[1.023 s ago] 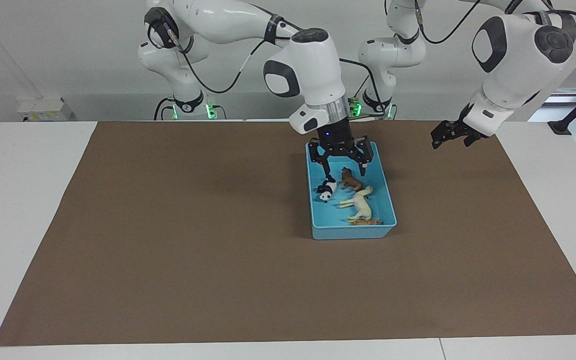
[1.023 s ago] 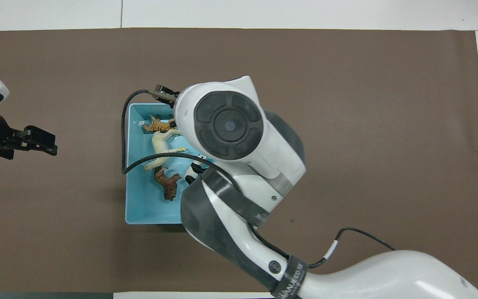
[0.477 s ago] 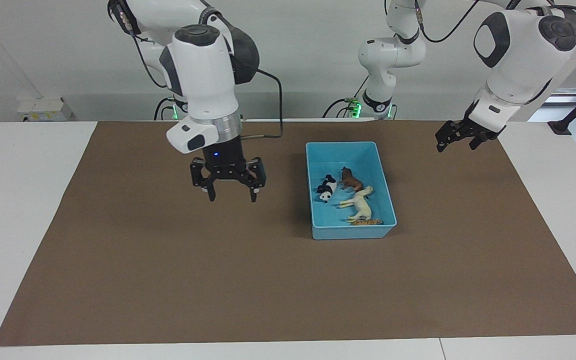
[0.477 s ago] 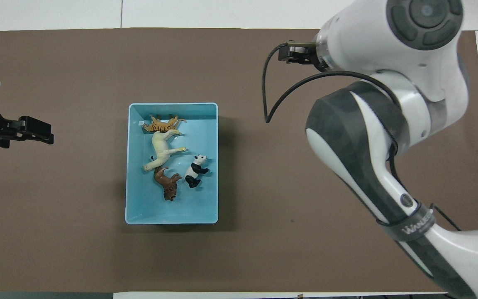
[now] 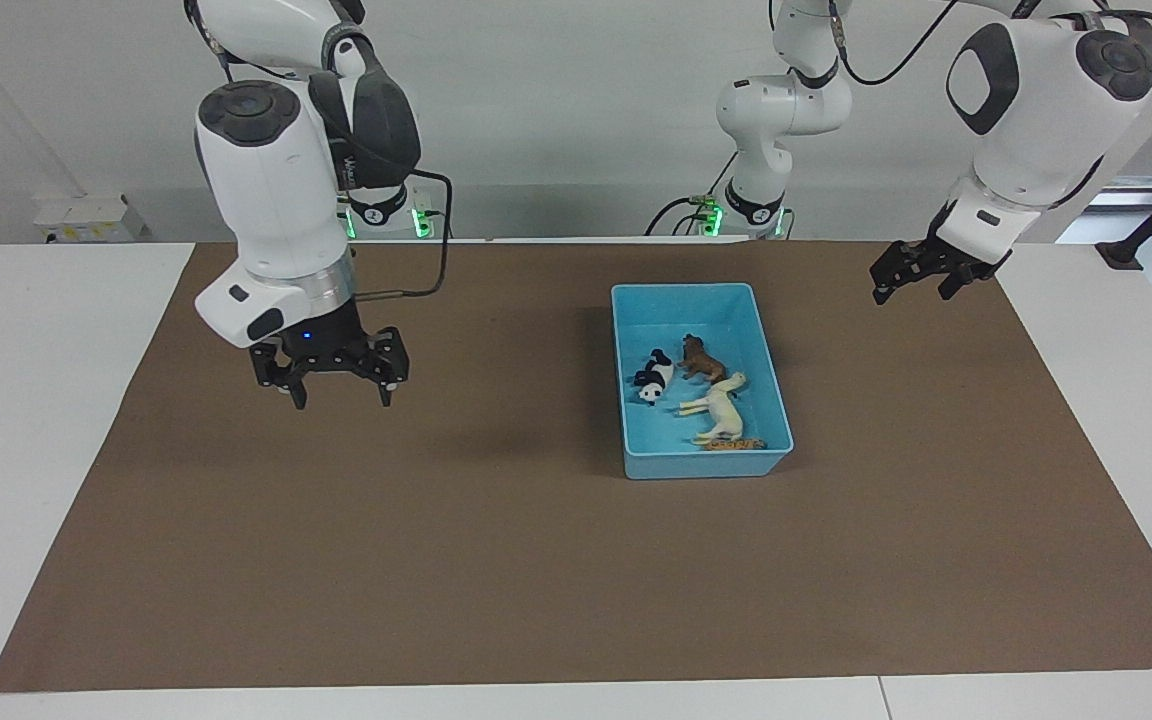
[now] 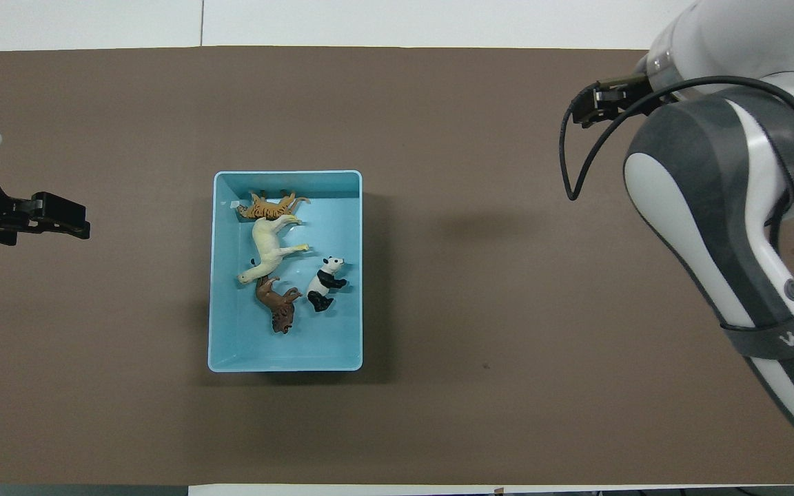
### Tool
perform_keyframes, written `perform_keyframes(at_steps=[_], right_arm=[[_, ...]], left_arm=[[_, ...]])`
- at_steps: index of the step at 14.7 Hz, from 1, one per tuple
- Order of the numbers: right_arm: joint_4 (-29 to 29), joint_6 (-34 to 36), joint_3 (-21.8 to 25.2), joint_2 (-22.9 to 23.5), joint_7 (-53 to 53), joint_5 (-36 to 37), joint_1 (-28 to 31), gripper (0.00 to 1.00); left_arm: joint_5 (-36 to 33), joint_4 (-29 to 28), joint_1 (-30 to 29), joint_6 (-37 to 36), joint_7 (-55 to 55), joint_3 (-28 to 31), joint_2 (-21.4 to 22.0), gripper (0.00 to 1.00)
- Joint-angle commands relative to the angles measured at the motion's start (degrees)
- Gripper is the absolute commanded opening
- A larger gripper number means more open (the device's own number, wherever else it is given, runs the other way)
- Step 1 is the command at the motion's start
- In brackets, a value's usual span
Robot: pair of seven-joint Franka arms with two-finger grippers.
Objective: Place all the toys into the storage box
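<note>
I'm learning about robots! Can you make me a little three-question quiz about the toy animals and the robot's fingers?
1. How many toys lie in the storage box?
2. True or false: the right gripper holds the panda.
3. Which toy lies farthest from the robots? A) brown animal B) tiger C) horse

Key: 1. Four. 2. False; it hangs open over the brown mat, and the left gripper is empty too. 3. B.

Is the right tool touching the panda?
Apart. The facing view shows the right tool open over bare mat toward the right arm's end, well clear of the panda lying in the storage box.
</note>
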State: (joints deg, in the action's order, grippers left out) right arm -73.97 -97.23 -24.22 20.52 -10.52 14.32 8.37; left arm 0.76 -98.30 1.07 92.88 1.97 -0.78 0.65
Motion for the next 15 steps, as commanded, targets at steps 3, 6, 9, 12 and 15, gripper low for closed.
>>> perform_keyframes(at_steps=[3,6,9,12,15], right_arm=[[-3.1,6.3,10.8,-7.8,16.0,-8.3,0.4,1.0],[-10.1,6.6,29.3,-15.0,22.8,-15.4,-9.4,1.0],[-17.4,7.9,31.6,-23.0,25.0,-15.4,-8.9,1.0],[-22.0,9.1,32.0,-26.5,25.0,-14.7,-7.2,1.0],[-21.5,10.3,31.9,-26.5,25.4,-14.0,-6.2,1.0]], left_arm=[[0.1,0.0,-0.3,0.4,-0.5,0.0,0.5,1.0],[0.1,0.0,-0.3,0.4,-0.5,0.0,0.5,1.0],[0.1,0.0,-0.3,0.4,-0.5,0.0,0.5,1.0],[0.1,0.0,-0.3,0.4,-0.5,0.0,0.5,1.0],[0.1,0.0,-0.3,0.4,-0.5,0.0,0.5,1.0]])
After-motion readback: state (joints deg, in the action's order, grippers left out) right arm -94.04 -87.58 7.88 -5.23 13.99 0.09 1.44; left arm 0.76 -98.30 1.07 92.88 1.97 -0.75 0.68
